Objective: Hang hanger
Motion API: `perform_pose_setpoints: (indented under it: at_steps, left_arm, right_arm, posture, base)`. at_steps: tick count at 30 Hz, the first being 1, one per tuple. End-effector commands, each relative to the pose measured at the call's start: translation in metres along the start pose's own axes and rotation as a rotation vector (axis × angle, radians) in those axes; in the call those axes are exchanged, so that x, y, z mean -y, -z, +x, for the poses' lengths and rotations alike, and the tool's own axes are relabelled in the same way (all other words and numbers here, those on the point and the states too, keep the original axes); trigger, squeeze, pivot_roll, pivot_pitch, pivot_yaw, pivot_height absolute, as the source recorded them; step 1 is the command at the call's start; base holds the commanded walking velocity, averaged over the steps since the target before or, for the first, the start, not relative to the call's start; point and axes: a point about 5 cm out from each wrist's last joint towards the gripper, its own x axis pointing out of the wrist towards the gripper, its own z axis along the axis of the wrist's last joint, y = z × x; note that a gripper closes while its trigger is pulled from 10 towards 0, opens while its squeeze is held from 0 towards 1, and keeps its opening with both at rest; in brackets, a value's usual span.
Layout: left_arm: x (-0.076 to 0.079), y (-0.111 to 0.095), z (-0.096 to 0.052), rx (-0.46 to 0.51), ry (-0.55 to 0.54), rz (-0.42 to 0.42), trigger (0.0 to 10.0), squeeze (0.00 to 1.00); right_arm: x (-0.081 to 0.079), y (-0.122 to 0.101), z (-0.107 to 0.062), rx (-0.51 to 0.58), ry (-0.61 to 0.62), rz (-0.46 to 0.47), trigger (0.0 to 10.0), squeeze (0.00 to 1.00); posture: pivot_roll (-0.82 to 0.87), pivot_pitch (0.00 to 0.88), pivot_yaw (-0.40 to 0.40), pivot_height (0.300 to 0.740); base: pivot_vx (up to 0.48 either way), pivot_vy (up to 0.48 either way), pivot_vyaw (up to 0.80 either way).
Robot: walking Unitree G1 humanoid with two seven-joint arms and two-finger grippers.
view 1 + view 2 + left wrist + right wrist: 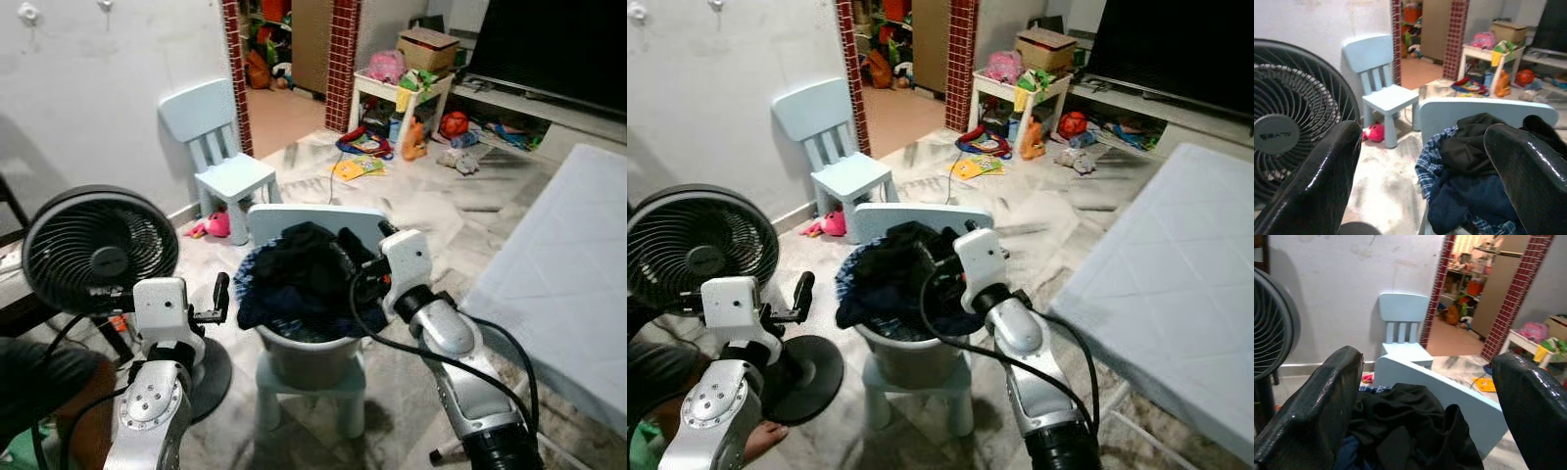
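My right gripper point(361, 253) hangs over the pile of dark clothes point(299, 269) heaped in a grey bucket point(312, 354), its two black fingers point(1320, 406) spread wide with nothing between them. From the right wrist, a black garment point(1415, 428) lies bunched just below those fingers. The bucket sits on a pale blue child's chair point(318, 294), whose backrest rises behind the pile. A blue checked cloth point(1432, 161) hangs over the bucket's rim on my left side.

My left gripper point(221, 294) hovers just beside the bucket, also spread wide and empty, close to a black floor fan point(98, 250). A second pale blue chair point(220, 157) stands by the white wall point(108, 88), with a pink toy point(214, 226) on the marble floor point(441, 201) next to it. I cannot make out a hanger among the clothes. A white table stands to my right.
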Motion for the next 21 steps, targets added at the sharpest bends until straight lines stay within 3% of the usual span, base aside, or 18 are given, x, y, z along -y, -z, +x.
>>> perform_pose_setpoints:
  at_steps: [1, 12, 21]
  left_arm:
    - [0.0064, -0.007, 0.0, 0.034, 0.035, -0.022, 10.0, 0.0]
    - [0.0096, -0.0079, -0.0004, 0.044, 0.059, -0.065, 10.0, 0.0]
    - [0.0094, -0.0074, -0.0004, 0.043, 0.064, -0.073, 10.0, 0.0]
  right_arm:
    - [0.0082, 0.0018, -0.003, -0.012, 0.032, 0.0, 10.0, 0.0]
    - [0.0018, -0.001, -0.0029, 0.002, -0.004, -0.026, 10.0, 0.0]
    - [0.0022, -0.0012, -0.0024, 0.001, 0.0, -0.03, 10.0, 0.0]
  posture:
    - [-0.01, 0.0, 0.011, 0.74]
    - [-0.01, 0.0, 0.006, 0.74]
    - [-0.02, 0.0, 0.005, 0.74]
  base:
    - [0.0, 0.0, 0.0]
    - [0.0, 0.0, 0.0]
    - [0.241, 0.0, 0.0]
